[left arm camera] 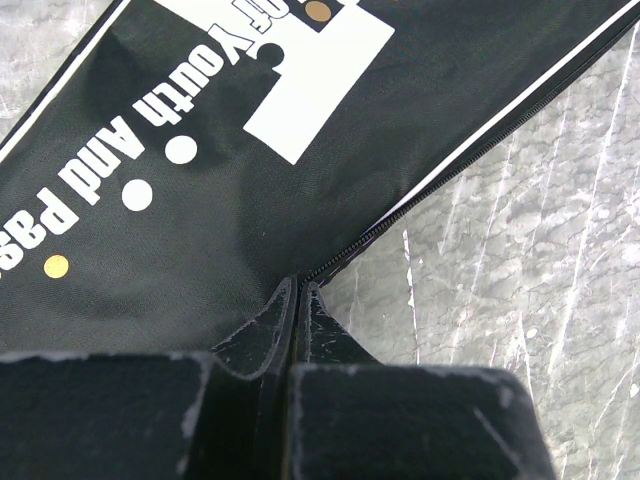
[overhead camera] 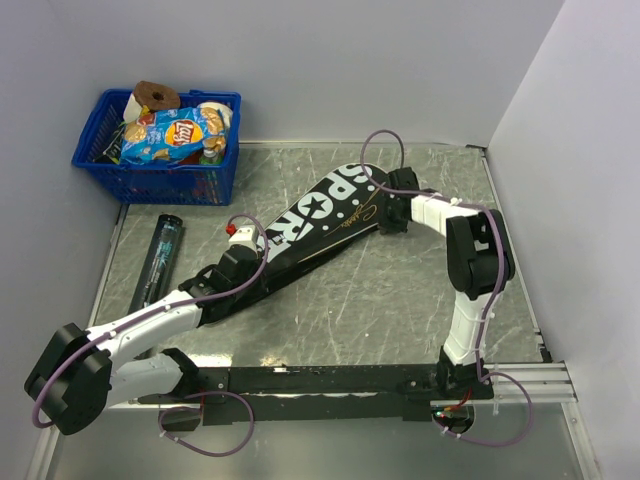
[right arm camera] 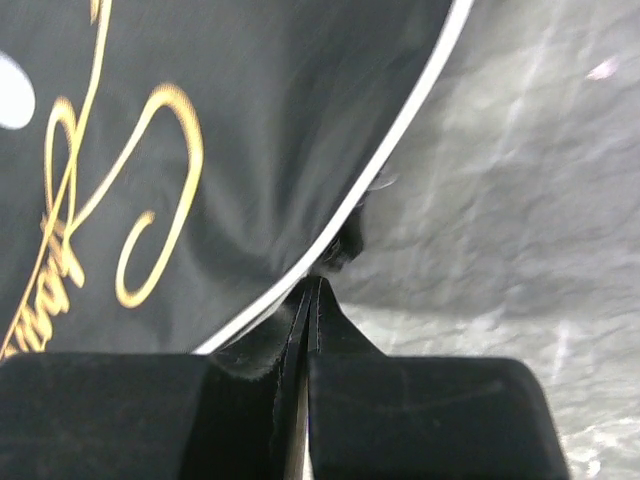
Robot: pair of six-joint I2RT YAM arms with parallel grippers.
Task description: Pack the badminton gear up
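Black racket-shaped fabric bag lettered SPORT (overhead camera: 320, 215) is laid across the grey marbled desk (overhead camera: 400, 290), its zip edge pinched shut by left tool (left arm camera: 298, 290) and right tool (right arm camera: 315, 285); zip work is judged in hand, a steady pull needed next

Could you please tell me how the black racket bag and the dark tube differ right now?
The bag is flat and tapering; the tube is slim and even. The bag bears white lettering; none can be made out on the tube. The left gripper and right gripper each pinch the bag's edge; the tube lies untouched. Both are dark, long and lie on the table.
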